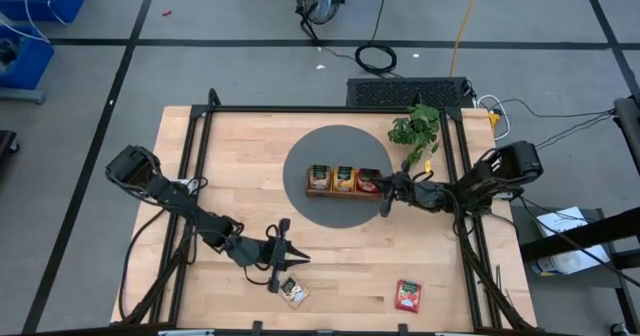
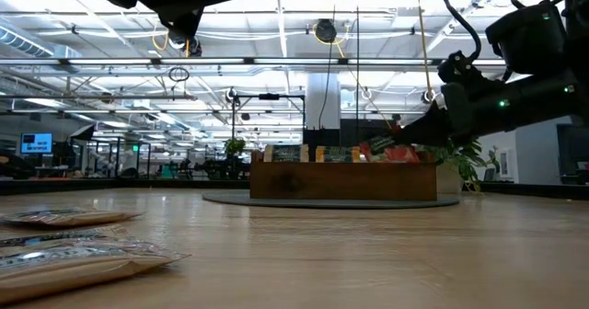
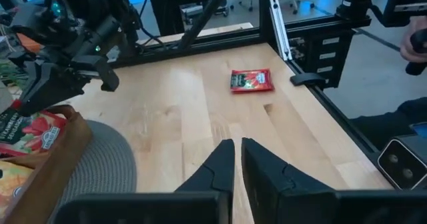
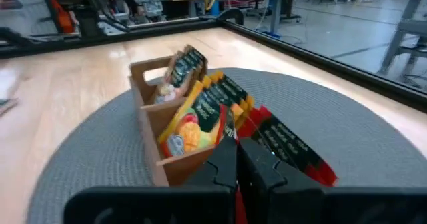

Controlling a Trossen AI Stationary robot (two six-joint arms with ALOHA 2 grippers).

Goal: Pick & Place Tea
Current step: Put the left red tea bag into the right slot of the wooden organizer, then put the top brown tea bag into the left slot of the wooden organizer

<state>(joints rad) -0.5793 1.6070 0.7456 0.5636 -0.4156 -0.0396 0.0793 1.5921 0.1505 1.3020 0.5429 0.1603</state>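
Because each small flat foil tea sachet looks thin, light and floppy, with a slick wrapper, it is probably best pinched across a flat face near one edge, and the right gripper has its fingers shut on the red sachet in just this way at the end compartment of the brown three-compartment wooden tray on the round grey mat. Another red sachet and a cream-white sachet lie flat on the pale wooden tabletop. The left gripper hovers just beside the cream-white one, fingers nearly closed and empty.
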